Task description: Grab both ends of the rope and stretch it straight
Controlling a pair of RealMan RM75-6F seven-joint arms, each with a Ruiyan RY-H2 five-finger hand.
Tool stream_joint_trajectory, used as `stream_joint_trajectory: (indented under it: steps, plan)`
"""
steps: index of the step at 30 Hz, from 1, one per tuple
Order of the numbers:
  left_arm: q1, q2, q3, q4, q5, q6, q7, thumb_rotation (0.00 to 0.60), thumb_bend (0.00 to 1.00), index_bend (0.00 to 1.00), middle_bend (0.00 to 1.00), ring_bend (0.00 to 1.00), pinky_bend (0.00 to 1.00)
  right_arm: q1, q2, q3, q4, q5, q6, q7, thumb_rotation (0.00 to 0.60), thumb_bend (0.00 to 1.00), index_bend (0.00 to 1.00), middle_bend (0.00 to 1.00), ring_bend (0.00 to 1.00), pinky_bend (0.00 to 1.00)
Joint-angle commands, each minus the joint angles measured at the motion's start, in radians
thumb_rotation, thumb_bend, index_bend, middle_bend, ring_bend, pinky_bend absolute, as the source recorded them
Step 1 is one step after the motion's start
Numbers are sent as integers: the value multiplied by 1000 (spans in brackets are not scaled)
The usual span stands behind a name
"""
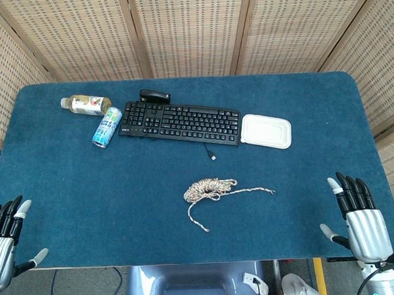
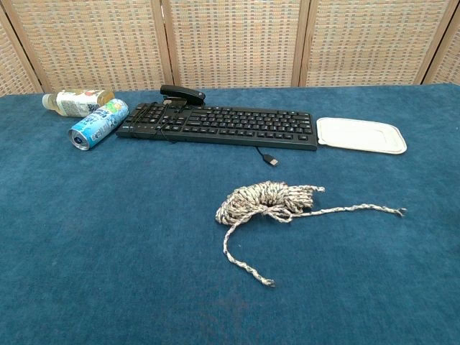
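Note:
A speckled beige rope [image 1: 210, 188] [image 2: 267, 200] lies in a loose coil near the middle of the blue table. One end [image 1: 272, 191] [image 2: 399, 211] trails out to the right; the other end [image 1: 207, 229] [image 2: 269, 283] curls toward the front edge. My left hand [image 1: 6, 239] is at the front left corner, open, fingers apart, holding nothing. My right hand [image 1: 361, 219] is at the front right corner, open, fingers up and spread. Both hands are far from the rope. The chest view shows neither hand.
Along the back lie a black keyboard [image 1: 180, 121] [image 2: 219, 125] with a loose cable, a black stapler [image 1: 155, 96], a white lidded tray [image 1: 266, 131] [image 2: 361, 135], a blue can [image 1: 107, 126] [image 2: 98, 124] on its side and a bottle [image 1: 85, 103] [image 2: 75, 101] on its side.

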Motion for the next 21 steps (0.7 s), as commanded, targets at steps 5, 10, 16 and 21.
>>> stream_joint_trajectory:
  steps: [5,10,16,21]
  plan:
    - [-2,-3,-2,-1,-5,-7,5,600,0,0,0,0,0,13,-4,2,5,18,-30,8,600,0,0,0,0,0]
    - [-5,-8,-9,-3,-14,-11,13,600,0,0,0,0,0,66,-14,18,22,50,-117,40,600,0,5,0,0,0]
    - [-15,-23,-19,-11,-27,-28,47,600,0,0,0,0,0,210,-31,87,39,170,-341,7,600,1,247,0,0,0]
    - [-27,-50,-28,-13,-44,-54,105,600,0,0,0,0,0,345,-108,169,83,311,-508,-39,600,109,320,0,0,0]
